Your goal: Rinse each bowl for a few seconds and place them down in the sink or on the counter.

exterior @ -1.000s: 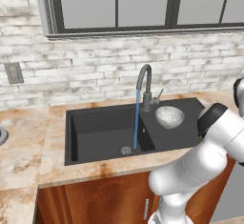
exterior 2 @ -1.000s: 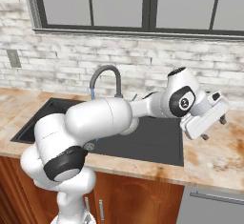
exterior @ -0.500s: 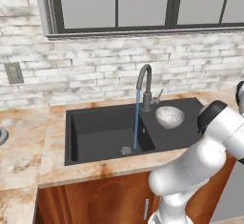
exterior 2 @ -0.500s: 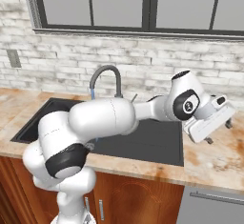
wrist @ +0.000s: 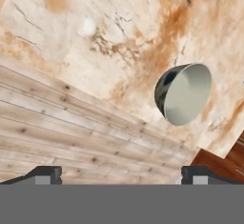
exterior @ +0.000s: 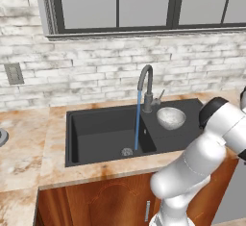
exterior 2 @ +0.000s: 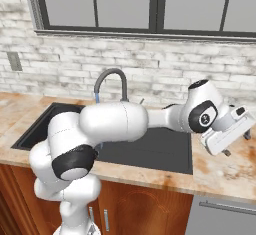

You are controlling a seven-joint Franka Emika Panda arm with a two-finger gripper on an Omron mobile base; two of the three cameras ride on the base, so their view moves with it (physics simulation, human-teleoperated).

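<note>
A small round pale grey bowl (exterior: 171, 118) with a speckled inside sits on the flat shallow side section of the matte black rectangular sink (exterior: 101, 136), just right of the grey gooseneck tap (exterior: 146, 86), which runs water. Another pale bowl (wrist: 184, 93) rests on the marbled beige-orange stone table (wrist: 124, 32). The pincer (wrist: 122, 175) hovers above it, fingers wide apart, holding nothing.

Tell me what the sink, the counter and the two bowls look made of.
Sink: matte black, perhaps composite or coated metal; no glare.
Counter: polished stone, marbled beige and orange with rusty patches and dark veins.
Bowl in the sink's shallow side: pale grey, speckled inside, likely glazed ceramic.
Bowl on the counter: smooth pale grey, probably the same; its dark, shaded part could also suggest metal.
</note>
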